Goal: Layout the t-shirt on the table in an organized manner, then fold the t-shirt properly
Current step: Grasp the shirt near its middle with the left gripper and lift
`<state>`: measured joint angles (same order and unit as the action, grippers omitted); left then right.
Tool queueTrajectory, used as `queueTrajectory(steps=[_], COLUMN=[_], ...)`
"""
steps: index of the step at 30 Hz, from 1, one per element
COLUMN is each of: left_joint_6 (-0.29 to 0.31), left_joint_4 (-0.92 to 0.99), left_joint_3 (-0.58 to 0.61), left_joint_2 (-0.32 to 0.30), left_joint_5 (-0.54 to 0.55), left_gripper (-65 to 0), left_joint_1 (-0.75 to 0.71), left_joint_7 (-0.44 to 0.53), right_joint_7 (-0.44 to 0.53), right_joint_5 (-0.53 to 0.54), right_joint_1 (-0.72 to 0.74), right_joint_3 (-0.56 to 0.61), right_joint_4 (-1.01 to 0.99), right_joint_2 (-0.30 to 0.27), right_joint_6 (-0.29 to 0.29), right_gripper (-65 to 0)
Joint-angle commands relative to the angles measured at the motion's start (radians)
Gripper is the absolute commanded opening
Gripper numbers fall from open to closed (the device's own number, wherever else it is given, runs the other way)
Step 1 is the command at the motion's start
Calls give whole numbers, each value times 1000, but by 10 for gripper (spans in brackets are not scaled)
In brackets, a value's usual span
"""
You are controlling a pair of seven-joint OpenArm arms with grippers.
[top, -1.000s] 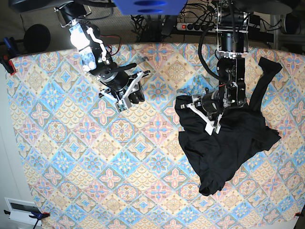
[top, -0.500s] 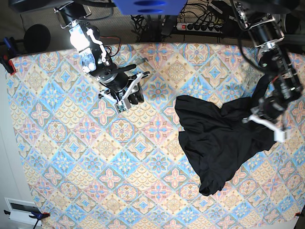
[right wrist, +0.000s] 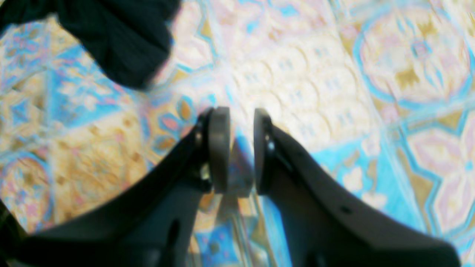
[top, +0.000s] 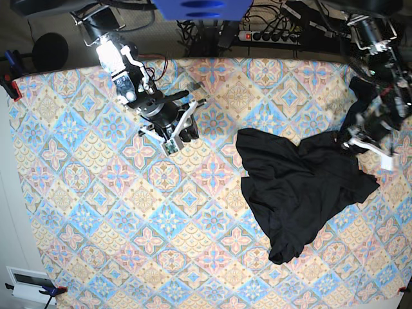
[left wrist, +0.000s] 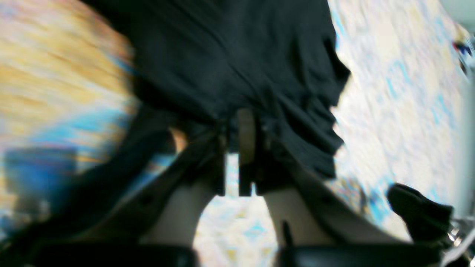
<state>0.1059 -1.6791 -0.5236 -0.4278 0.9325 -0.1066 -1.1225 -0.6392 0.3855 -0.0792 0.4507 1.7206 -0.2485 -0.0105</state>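
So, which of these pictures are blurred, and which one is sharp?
Left wrist view: strong motion blur, the t-shirt and the table smeared. Right wrist view: softly blurred, the right gripper clearest. Base view: sharp and evenly lit.

Overhead base view; two close wrist views

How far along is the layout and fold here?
Nothing looks finished: the t-shirt lies crumpled on the table. In hand: the left claw is at its right edge, no fabric between the tips. The right claw hovers empty. Spreading and all folds remain.
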Motion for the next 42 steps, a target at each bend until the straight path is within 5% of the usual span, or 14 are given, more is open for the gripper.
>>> queueTrajectory(steps=[1,5,10,32,35,39,42], left_joint_6=[4,1,1,-1,4,5,5], left_joint_4=[-16,-14,18,386,426,426,416], left_joint_3=[16,110,217,239,239,240,237], left_joint_2=[5,85,180,366,372,369,347], left_joint_5=[16,9,-132,-355,-353,-352,-346], left_gripper=[-558,-442,-362,-359,-403,-632,-645], left_joint_1=[8,14,78,264,290,321,328], left_joint_7=[11,11,17,19,19,19,15], right_joint_7=[26,26,26,25,25,26,26], right_joint_5=[5,5,5,5,5,5,5], right_joint_1=[11,9,9,12,11,11,11], right_joint_3=[-3,-3,-3,-3,-3,-5,-5], right_joint_4=[23,23,23,22,22,23,23], right_joint_2=[-2,-2,-2,-2,-2,-2,-2], right_joint_6=[-4,-4,-4,-4,-4,-4,-4], right_gripper=[-538,-538,-538,-538,-538,-538,-538])
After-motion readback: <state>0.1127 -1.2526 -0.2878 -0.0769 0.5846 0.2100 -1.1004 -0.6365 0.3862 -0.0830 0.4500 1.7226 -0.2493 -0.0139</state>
